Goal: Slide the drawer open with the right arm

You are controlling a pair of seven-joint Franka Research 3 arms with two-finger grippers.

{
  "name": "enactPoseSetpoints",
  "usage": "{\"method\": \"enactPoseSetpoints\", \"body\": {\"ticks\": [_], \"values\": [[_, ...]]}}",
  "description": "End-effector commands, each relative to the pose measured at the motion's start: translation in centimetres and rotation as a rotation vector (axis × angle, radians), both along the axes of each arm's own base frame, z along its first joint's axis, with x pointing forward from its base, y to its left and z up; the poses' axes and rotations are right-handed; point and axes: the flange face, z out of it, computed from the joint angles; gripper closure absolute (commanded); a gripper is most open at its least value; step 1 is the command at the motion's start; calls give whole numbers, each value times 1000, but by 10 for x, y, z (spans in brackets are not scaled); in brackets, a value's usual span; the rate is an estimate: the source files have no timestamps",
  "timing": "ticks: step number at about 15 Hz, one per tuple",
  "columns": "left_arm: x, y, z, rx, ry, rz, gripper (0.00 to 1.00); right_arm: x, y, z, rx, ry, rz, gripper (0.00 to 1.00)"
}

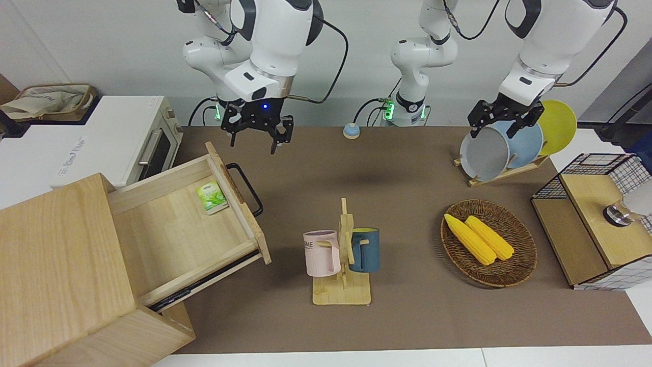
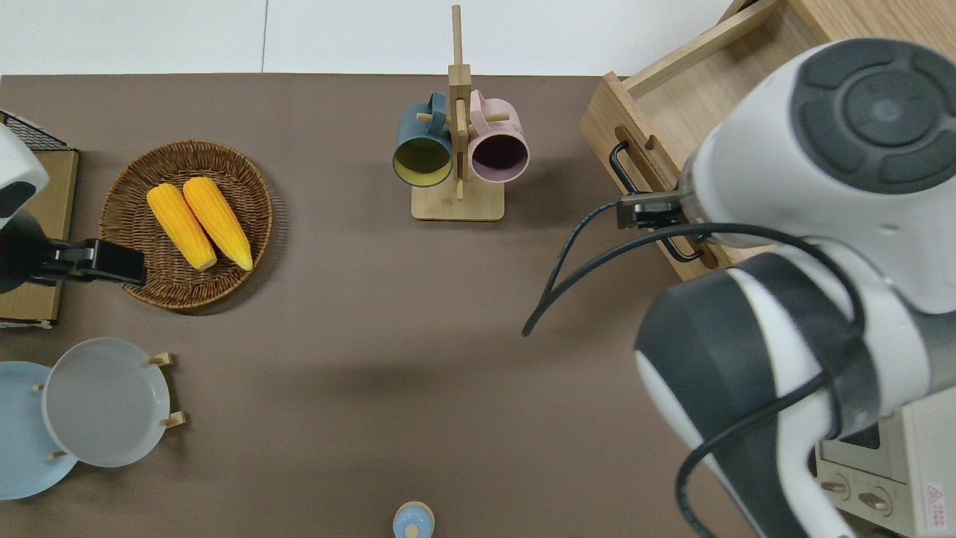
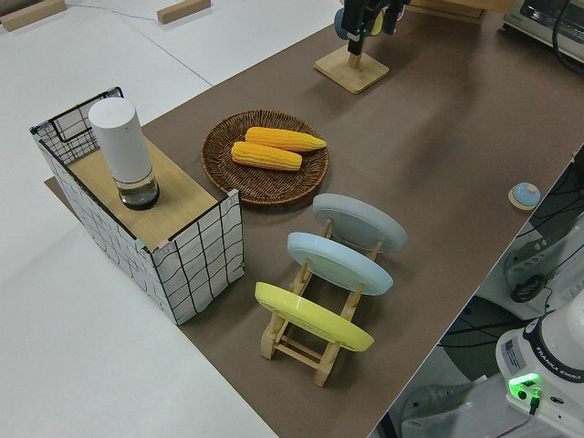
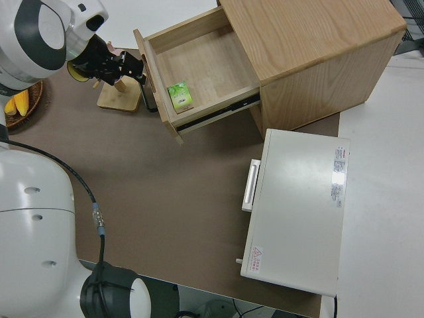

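Note:
The drawer (image 1: pixel 173 234) stands pulled well out of the big pale wooden box (image 1: pixel 56 265). Its black bar handle (image 1: pixel 248 187) faces the middle of the table. A small green packet (image 1: pixel 212 197) lies inside on the drawer floor; the right side view shows the same packet (image 4: pixel 179 95) and the drawer (image 4: pixel 205 63). My right gripper (image 1: pixel 257 135) hangs open in the air by the handle, holding nothing and touching nothing. In the right side view that gripper (image 4: pixel 124 66) sits just off the drawer front. In the overhead view the arm hides it. The left arm is parked, its gripper (image 1: pixel 501 122) open.
A white toaster oven (image 1: pixel 117 137) sits beside the box, nearer the robots. A mug rack (image 1: pixel 344 255) with two mugs stands mid-table. Toward the left arm's end are a corn basket (image 1: pixel 458 255), a plate rack (image 1: pixel 509 148) and a wire-mesh box (image 1: pixel 596 224). A small blue knob (image 1: pixel 351 131) lies near the robots.

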Motion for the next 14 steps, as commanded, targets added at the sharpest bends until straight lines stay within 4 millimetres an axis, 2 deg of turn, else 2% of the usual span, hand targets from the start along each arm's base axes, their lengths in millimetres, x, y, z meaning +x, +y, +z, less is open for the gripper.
{"method": "enactPoseSetpoints", "body": {"ticks": [1, 6, 8, 14], "values": [[2, 1, 3, 16, 6, -12, 7, 8, -48, 4, 107, 7, 0, 15], [2, 1, 4, 16, 5, -12, 7, 19, -92, -2, 217, 37, 3, 15], [2, 1, 3, 16, 6, -12, 7, 21, -94, -6, 232, 47, -5, 15], [2, 1, 4, 16, 5, -12, 7, 20, -89, -6, 134, 35, 18, 15]]}}
